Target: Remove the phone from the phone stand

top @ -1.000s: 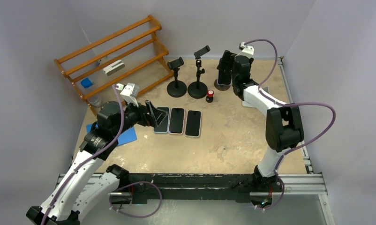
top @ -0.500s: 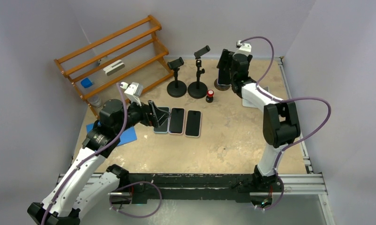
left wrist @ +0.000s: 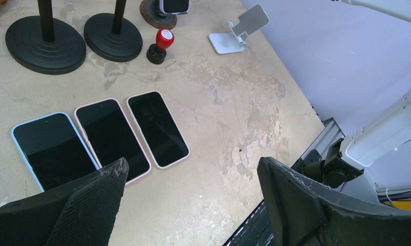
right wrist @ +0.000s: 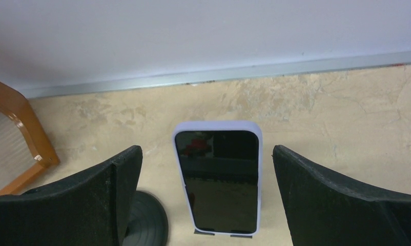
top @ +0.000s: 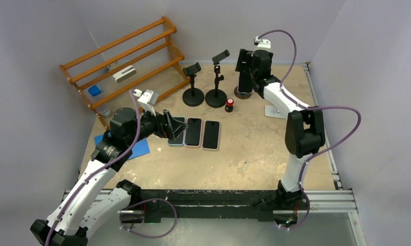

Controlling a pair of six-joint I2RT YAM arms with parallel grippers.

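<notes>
A phone in a lavender case (right wrist: 217, 177) stands upright on a small stand; only the stand's front lips show in the right wrist view. In the top view the stand's round brown base (top: 242, 94) sits at the back of the table. My right gripper (right wrist: 206, 152) is open. Its two fingers flank the phone on both sides without touching it. In the top view the right gripper (top: 244, 64) hangs over the stand and hides most of the phone. My left gripper (left wrist: 192, 166) is open and empty, high over the table by three flat phones; it also shows in the top view (top: 170, 124).
Three phones (left wrist: 111, 138) lie side by side. Two black round-base holders (top: 193, 96) (top: 215, 97) and a red-topped stamp (top: 229, 105) stand left of the stand. A white folding stand (top: 274, 110) sits right of it. A wooden rack (top: 124, 61) fills the back left. A blue pad (top: 138, 147) lies under the left arm.
My right gripper has moved back and a little left, towards the rear wall, over the stand. The left arm has hardly moved.
</notes>
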